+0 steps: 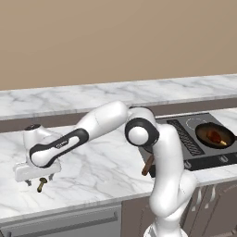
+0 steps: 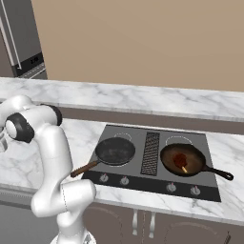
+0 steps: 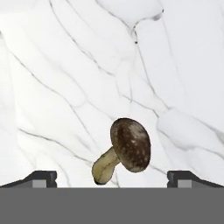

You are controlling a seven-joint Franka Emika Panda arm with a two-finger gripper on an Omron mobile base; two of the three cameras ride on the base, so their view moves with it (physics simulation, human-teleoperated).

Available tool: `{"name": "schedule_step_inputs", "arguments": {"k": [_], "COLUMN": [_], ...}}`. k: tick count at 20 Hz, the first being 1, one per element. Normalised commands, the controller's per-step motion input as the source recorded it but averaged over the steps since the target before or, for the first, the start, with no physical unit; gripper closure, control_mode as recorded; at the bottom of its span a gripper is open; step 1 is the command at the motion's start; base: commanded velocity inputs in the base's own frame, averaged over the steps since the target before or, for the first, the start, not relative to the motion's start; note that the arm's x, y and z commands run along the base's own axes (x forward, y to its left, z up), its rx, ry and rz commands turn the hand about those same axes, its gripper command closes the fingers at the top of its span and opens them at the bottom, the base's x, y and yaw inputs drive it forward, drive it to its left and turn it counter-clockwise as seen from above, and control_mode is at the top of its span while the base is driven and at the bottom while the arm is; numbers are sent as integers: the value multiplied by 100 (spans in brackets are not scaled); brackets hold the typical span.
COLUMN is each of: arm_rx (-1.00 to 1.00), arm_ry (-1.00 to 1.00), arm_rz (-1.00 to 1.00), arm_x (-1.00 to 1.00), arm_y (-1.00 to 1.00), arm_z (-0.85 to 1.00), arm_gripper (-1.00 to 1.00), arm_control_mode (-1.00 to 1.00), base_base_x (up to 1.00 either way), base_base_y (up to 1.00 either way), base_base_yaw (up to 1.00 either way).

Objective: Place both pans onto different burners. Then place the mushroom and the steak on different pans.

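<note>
Reaching far out to the left, we have our white arm (image 1: 139,134) bent at the elbow and stretched low across the white marble counter (image 1: 97,166), with the two-finger gripper (image 1: 36,178) pointing straight down near the counter's front edge. Its jaws stand spread wide with nothing between them but air. Right beneath, the tiny brown mushroom with a rounded cap and pale stem (image 3: 124,148) lies on its side on the marble. In the hand view it sits between our two dark fingertips (image 3: 37,178), cap toward the right, stem angled down to the left, touching neither finger. From the left base view we see that mushroom just below the gripper, resting on the counter.

Over to the right, the flat dark grey cooktop (image 2: 152,164) carries both pans. The black round frying pan with the long brown wooden handle (image 2: 114,151) sits on the left side, its handle jutting toward the near left past the cooktop's edge; its inside looks bare. The round pan with the reddish-brown inside (image 2: 183,159) sits on the right side, dark handle pointing right, and a small dark red steak (image 2: 179,160) lies in its middle. The two pans are well apart, a ribbed vent strip (image 2: 151,153) between them.
</note>
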Motion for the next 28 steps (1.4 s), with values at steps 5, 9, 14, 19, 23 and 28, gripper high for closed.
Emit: {"name": "schedule_step_inputs", "arguments": {"k": [5, 9, 14, 19, 23, 28], "arm_rx": [0, 0, 0, 0, 0, 0], "arm_ry": [0, 0, 0, 0, 0, 0], "arm_rz": [0, 0, 0, 0, 0, 0], "arm_x": [-1, 1, 4, 9, 7, 3], "arm_y": [-12, -10, 0, 0, 3, 8], "arm_z": [0, -7, -13, -6, -1, -4], "arm_gripper": [-100, -100, -100, -100, -100, -100], "arm_control_mode": [-100, -100, -100, -100, -100, -100], "base_base_x": [0, 0, 0, 0, 0, 0], "base_base_y": [0, 0, 0, 0, 0, 0], "base_base_yaw": [0, 0, 0, 0, 0, 0]}}
